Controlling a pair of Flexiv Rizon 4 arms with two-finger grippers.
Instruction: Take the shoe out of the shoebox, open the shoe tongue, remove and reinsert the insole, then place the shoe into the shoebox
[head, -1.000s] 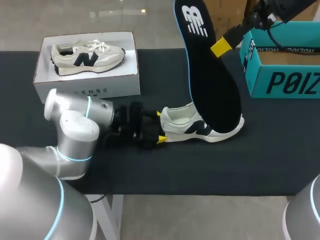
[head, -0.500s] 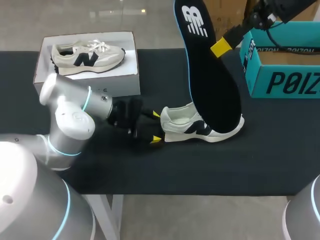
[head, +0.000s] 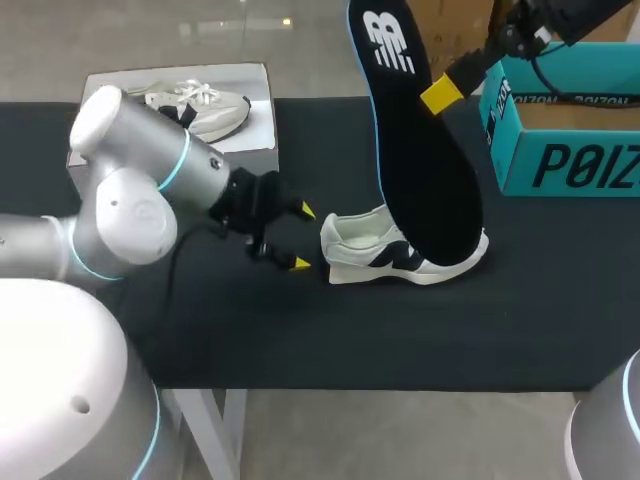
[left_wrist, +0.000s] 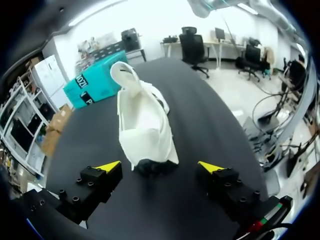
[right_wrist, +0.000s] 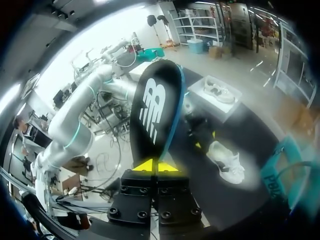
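Observation:
A white shoe with dark side marks (head: 400, 255) lies on the black table (head: 300, 340), its heel facing my left gripper (head: 301, 238). That gripper is open and a short way clear of the heel; in the left wrist view the shoe (left_wrist: 145, 125) lies just ahead of the gap between the left gripper's (left_wrist: 157, 167) fingers. My right gripper (head: 440, 95) is shut on the black insole (head: 420, 140), holding it up above the shoe. In the right wrist view the insole (right_wrist: 155, 115) stands out ahead of the right gripper (right_wrist: 155, 166), and the shoe (right_wrist: 227, 160) lies far below.
A white shoebox (head: 230, 165) with a second shoe (head: 200, 105) in it stands at the back left, partly behind my left arm. A teal box (head: 570, 140) stands at the back right, seen also as the teal box (left_wrist: 92, 82) beyond the shoe.
My left gripper has drawn back from the shoe's heel, and its arm has swung up in front of the white shoebox. The right arm and the insole have not moved.

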